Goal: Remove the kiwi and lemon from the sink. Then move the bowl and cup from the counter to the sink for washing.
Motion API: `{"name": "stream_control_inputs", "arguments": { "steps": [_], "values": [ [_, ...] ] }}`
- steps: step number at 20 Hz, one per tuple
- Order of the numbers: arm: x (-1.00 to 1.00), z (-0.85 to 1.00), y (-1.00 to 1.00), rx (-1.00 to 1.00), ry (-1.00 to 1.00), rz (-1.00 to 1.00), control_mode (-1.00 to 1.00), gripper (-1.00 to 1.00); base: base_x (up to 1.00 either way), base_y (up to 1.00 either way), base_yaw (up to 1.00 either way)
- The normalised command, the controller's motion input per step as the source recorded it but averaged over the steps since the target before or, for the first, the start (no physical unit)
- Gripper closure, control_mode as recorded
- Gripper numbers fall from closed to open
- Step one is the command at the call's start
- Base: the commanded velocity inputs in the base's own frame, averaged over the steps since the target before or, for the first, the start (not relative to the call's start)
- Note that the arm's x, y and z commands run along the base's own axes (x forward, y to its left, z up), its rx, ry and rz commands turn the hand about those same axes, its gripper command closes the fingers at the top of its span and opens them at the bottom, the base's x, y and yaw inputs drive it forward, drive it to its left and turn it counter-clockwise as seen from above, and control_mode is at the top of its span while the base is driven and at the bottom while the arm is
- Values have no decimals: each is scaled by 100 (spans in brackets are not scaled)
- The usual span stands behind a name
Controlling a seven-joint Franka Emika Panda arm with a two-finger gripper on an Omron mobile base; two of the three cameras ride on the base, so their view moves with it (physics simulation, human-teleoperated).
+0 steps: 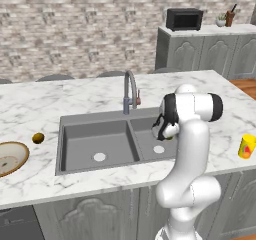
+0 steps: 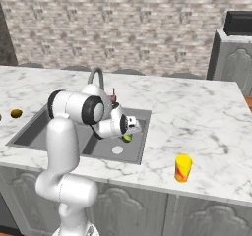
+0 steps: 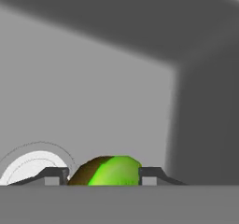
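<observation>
My gripper point(image 3: 103, 174) reaches down into the right basin of the dark grey sink point(image 1: 82, 136). Its two fingertips press on either side of a green fruit, the kiwi point(image 3: 109, 171), which rests on the basin floor beside the pale drain point(image 3: 32, 167). From the right base view the kiwi point(image 2: 127, 138) peeks out just below the gripper point(image 2: 133, 127). A dark yellow lemon lies on the white marble counter point(image 1: 30, 109) left of the sink. The tan bowl point(image 1: 7, 159) sits at the far left edge. The yellow cup point(image 1: 247, 146) stands on the counter to the right.
The curved steel faucet point(image 1: 130, 91) rises behind the divider between the two basins. The basin's walls stand close around the hand. A microwave point(image 1: 184, 19) sits on the far grey cabinet. Open marble stretches between the sink and the cup point(image 2: 183, 168).
</observation>
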Motion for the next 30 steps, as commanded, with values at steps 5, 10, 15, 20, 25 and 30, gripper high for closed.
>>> {"name": "stream_control_inputs", "arguments": {
  "steps": [5, 10, 15, 20, 25, 30],
  "values": [
    [-14, 33, 2, 0, -3, -4, -100, 100, 0, 0, 0],
    [-14, 29, 0, 0, -1, -4, -100, 100, 0, 0, 0],
    [-16, 25, 0, 0, 0, -4, -100, 100, 0, 0, 0],
    [-14, 28, 0, 0, 0, -5, -100, 100, 0, 0, 0],
    [-7, 32, 0, 0, 0, -4, -100, 100, 0, 0, 0],
    [-12, 31, 1, 0, 0, -3, -100, 100, 0, 0, 0]
  ]
}}
